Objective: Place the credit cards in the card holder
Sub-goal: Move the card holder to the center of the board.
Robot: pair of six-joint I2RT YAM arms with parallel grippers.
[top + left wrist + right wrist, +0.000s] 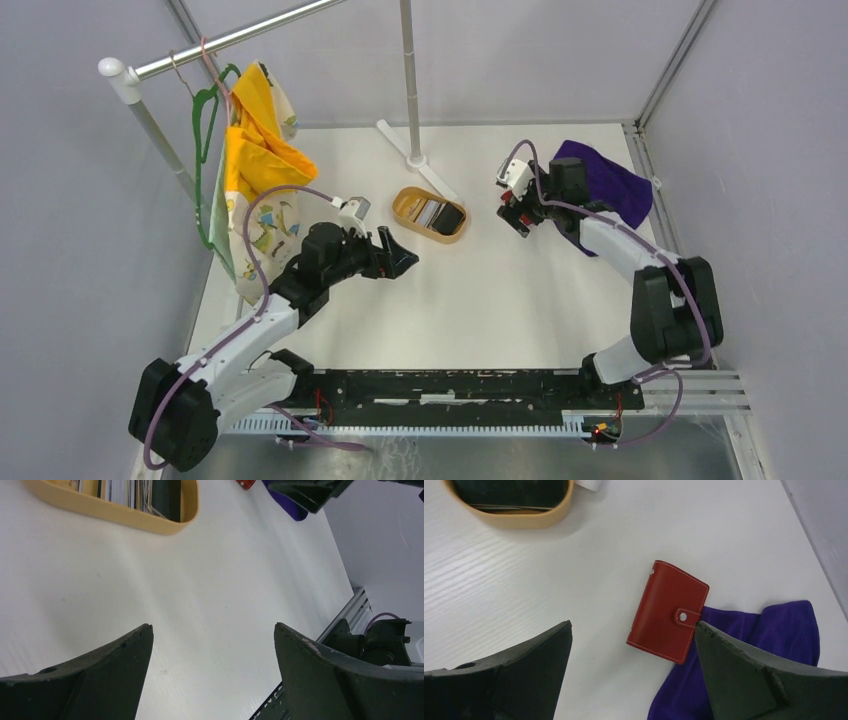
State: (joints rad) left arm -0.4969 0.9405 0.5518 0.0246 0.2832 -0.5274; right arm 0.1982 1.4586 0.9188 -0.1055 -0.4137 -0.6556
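The card holder [668, 612] lies shut and snapped on the table [539, 575]. It sits directly under the right claw [633, 624], off-centre toward that claw's right-hand finger, and its lower corner touches a purple cloth [749, 645]. Its long axis runs roughly crosswise to the line between the fingers, slightly tilted, so its narrow width faces the gap. The right claw's fingers stand wide apart and hold nothing.

The credit cards [131, 491] sit inside a tan tray [125, 521], ahead and to the left of the left claw [212, 625]. This claw is also spread wide and empty, above bare table. Judging from the overhead view, the left arm is nearer the cards and the right arm nearer the holder. The holder likely has to be picked up and unsnapped first.
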